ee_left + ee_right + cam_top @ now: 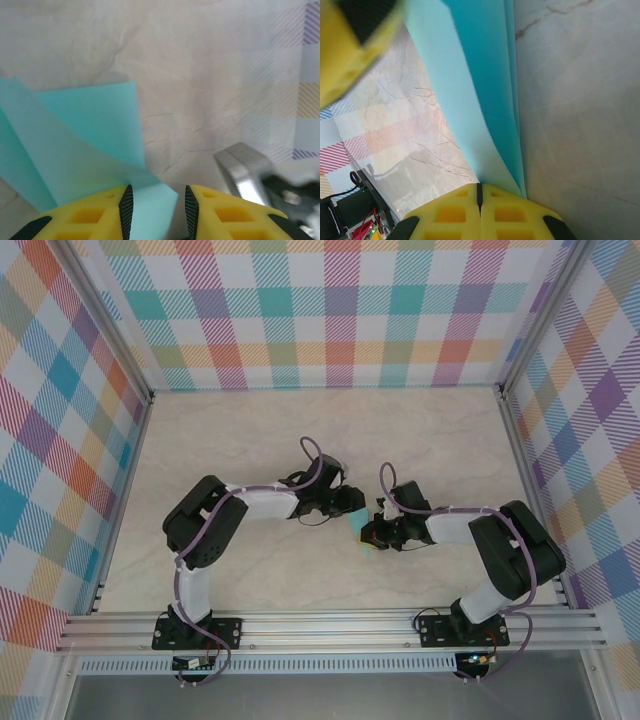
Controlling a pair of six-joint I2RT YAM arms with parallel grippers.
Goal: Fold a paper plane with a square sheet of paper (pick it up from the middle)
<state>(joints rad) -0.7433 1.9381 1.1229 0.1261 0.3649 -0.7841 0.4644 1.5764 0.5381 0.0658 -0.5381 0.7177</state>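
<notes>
The square sheet of paper [90, 125] is light turquoise and folded over on itself, with one flap curling up from the table. In the top view the sheet of paper [363, 532] is a small patch between the two wrists at mid-table. My left gripper [156, 212] is open, and a corner of the paper lies between its yellow fingers without being pinched. My right gripper [479, 192] is shut on the near edge of the paper [485, 95], whose layers rise away from it. A blurred yellow finger [355, 45] of the left gripper hangs beside that flap.
The marble-patterned tabletop [300, 430] is ringed by checked walls [330, 310] and an aluminium rail [330, 625] at the near edge. Both grippers [352, 508] [374, 534] sit almost touching. A grey metal part of the right arm [245, 170] lies close on the right.
</notes>
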